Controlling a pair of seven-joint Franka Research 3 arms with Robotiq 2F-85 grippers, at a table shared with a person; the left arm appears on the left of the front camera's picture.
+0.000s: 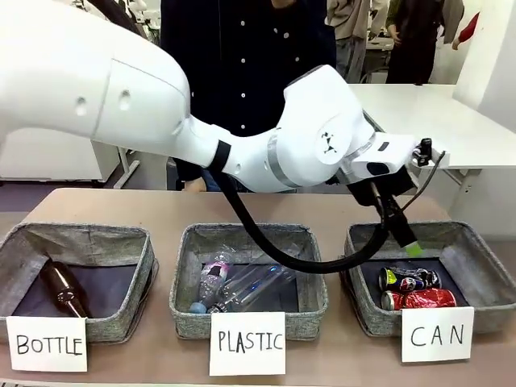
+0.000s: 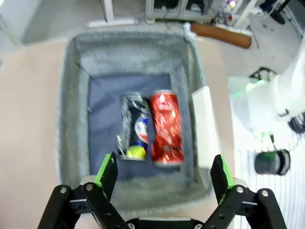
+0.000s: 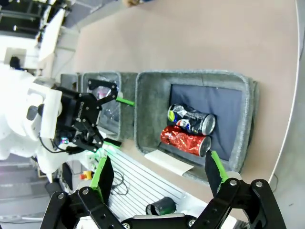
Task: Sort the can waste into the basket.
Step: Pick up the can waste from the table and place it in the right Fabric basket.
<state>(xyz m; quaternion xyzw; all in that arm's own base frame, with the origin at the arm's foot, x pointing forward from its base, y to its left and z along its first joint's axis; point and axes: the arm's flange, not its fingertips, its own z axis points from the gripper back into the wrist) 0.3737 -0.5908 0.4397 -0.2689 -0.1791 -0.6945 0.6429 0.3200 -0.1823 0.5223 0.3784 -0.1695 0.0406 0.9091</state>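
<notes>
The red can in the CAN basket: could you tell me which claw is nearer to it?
Left. The left claw hangs open just above the basket holding the red can. The right claw is open too, looking down from higher, farther off.

A white table stands behind; grey floor beyond.

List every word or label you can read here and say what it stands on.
"BOTTLE": white card fronting the left bin.
"PLASTIC": white card fronting the middle bin.
"CAN": white card fronting the basket.
Print on the red can and black can: too blurred to read.
</notes>
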